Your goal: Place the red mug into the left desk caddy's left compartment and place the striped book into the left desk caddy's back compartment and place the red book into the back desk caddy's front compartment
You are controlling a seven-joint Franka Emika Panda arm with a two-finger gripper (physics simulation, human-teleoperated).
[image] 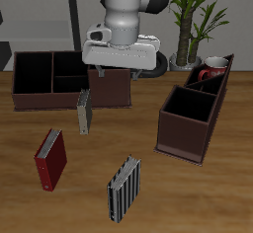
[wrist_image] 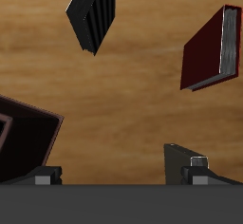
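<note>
The red mug (image: 210, 72) sits inside the right desk caddy, in its compartment farthest from the table's front edge. Near that front edge the striped book (image: 124, 188) (wrist_image: 93, 9) stands upright. The red book (image: 51, 159) (wrist_image: 211, 49) stands a little farther back and apart from it. The back desk caddy (image: 40, 97) (wrist_image: 24, 138) is dark brown with empty compartments. My gripper (image: 107, 73) (wrist_image: 119, 176) hovers over that caddy's end, open, with nothing between its fingers.
A thin grey book (image: 84, 111) stands upright just in front of the back desk caddy, below my gripper. A potted plant (image: 188, 20) stands at the back beyond the right desk caddy.
</note>
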